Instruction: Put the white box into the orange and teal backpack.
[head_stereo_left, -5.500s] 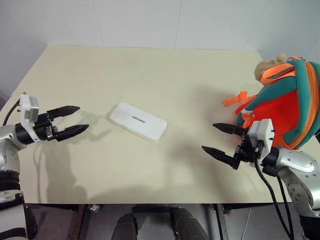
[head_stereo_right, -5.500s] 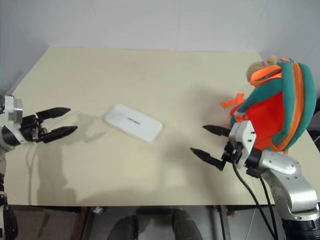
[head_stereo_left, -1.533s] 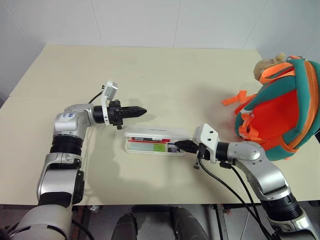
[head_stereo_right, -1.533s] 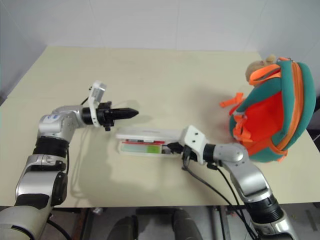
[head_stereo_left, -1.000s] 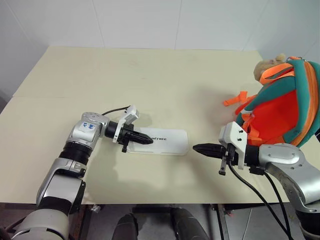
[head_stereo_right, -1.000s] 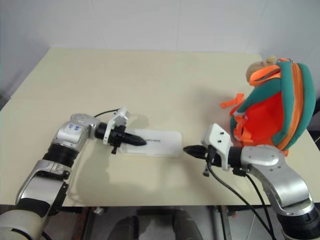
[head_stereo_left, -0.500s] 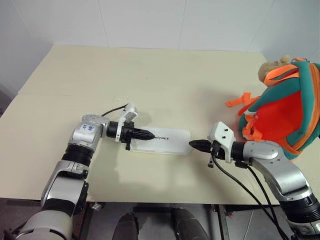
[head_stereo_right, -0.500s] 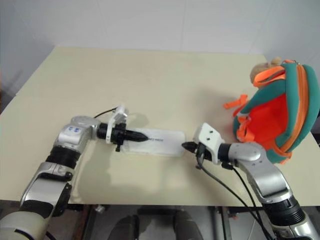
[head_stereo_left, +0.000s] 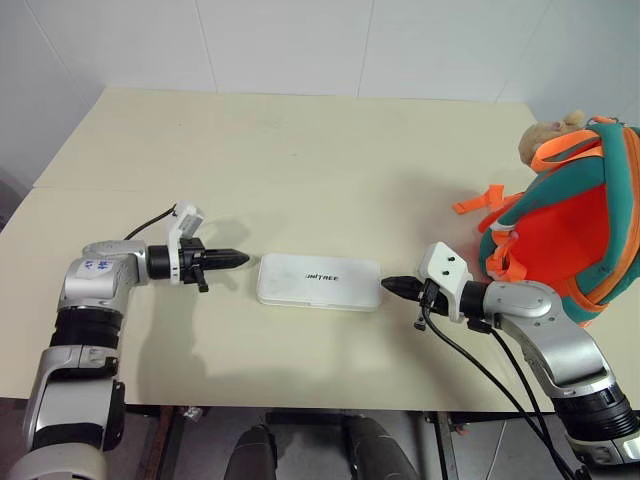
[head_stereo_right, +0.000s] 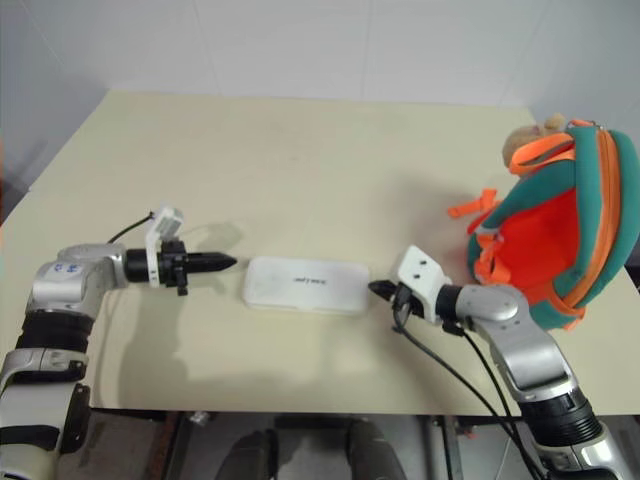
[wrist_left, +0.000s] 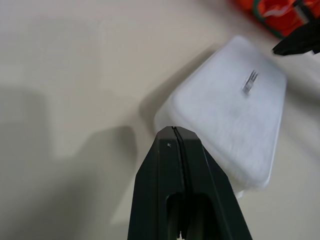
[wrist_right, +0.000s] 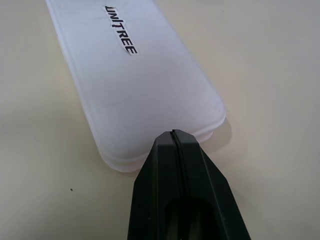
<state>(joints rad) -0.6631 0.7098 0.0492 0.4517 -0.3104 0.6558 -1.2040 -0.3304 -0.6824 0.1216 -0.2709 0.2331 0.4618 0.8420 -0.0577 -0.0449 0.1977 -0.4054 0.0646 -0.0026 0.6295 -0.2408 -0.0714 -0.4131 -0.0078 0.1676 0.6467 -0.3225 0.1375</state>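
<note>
The white box (head_stereo_left: 319, 281) lies flat and closed on the table, its "UNITREE" lettering facing up. My left gripper (head_stereo_left: 243, 258) is shut, a short gap to the left of the box's left end, pointing at it. My right gripper (head_stereo_left: 386, 285) is shut too, its tip right at the box's right end (wrist_right: 200, 120); contact is unclear. The orange and teal backpack (head_stereo_left: 565, 235) stands at the table's right edge with its orange back panel showing and a tan plush toy (head_stereo_left: 545, 139) on top.
The cream table (head_stereo_left: 300, 160) reaches back to a white wall. Orange straps (head_stereo_left: 478, 203) trail from the backpack onto the table. Black cables hang from my right wrist over the table's front edge.
My left gripper has pulled back leftward off the box's top and now sits clear of its left end. The right gripper has hardly moved. The box lies as before.
</note>
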